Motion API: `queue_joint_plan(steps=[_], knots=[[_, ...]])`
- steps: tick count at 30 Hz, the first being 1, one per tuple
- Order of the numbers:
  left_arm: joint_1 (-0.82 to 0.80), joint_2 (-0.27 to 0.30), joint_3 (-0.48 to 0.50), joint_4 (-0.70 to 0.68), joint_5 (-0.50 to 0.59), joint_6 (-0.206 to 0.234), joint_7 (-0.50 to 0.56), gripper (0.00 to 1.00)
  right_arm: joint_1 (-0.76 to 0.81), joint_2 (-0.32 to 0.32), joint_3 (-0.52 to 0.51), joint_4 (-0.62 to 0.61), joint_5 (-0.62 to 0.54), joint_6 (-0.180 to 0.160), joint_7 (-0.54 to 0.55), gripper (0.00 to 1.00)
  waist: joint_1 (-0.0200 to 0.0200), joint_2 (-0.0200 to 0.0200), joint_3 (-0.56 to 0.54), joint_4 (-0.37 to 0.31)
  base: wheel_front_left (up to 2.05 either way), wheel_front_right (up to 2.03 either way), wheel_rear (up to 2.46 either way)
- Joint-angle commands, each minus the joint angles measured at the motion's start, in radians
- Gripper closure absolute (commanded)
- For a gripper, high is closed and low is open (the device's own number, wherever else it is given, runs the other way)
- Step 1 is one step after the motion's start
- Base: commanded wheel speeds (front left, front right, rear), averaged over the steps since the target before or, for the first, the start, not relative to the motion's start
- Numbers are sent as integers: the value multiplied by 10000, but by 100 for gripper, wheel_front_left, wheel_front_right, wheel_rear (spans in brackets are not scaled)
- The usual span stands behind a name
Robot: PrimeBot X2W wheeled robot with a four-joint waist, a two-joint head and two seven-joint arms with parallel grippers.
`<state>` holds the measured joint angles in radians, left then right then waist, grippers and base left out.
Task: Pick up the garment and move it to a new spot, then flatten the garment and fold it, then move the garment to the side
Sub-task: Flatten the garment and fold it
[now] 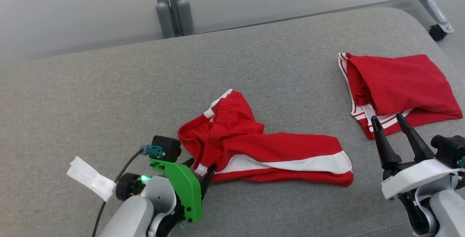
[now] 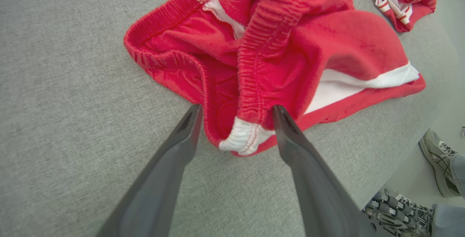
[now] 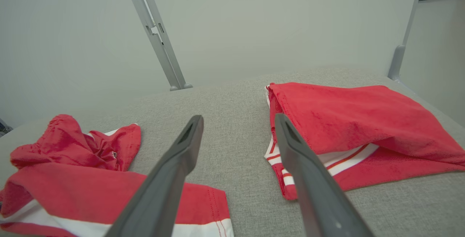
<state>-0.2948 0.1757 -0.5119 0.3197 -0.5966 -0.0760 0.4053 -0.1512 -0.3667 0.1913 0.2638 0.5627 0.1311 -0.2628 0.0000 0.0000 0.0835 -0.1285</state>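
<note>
Left fingers spread astride garment, half-hidden behind bracket.

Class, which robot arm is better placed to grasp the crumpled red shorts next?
Left. The left gripper stands open, its fingers either side of a waistband corner of the crumpled shorts. The right gripper is open near the folded garment.

I can read no text, number or brand here. A small white mark on the crumpled red garment is too tiny to make out.
</note>
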Motion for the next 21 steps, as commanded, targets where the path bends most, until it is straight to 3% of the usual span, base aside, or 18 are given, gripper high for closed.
queue_joint_plan(steps=[1, 2, 10, 16, 21], knots=[[-178, 12, 10, 4, -107, -95, 15, 84, -60, -39, -65, 27, 40, -8, -19, 0, 0, 0, 143, -129, 0, 0, 0], [-192, -3, 12, 0, -168, -120, -15, 100, -43, -36, -92, 34, 34, -8, -19, 0, 0, 0, 151, -123, 0, 0, 0], [506, 267, 434, -710, -814, -203, -338, 100, 208, 51, -262, 111, -49, -8, -19, 0, 0, 0, -109, 327, 0, 0, 0], [1682, 527, 1246, -1511, -1518, 241, -791, 100, 236, 41, -294, 108, -67, -8, -19, 0, 0, 0, -182, 650, 0, 0, 0], [2481, 561, 1692, -1380, -1682, 393, -1571, 100, 260, -14, -280, 123, -60, -8, -19, 0, 0, 0, -76, 749, 0, 0, 0]])
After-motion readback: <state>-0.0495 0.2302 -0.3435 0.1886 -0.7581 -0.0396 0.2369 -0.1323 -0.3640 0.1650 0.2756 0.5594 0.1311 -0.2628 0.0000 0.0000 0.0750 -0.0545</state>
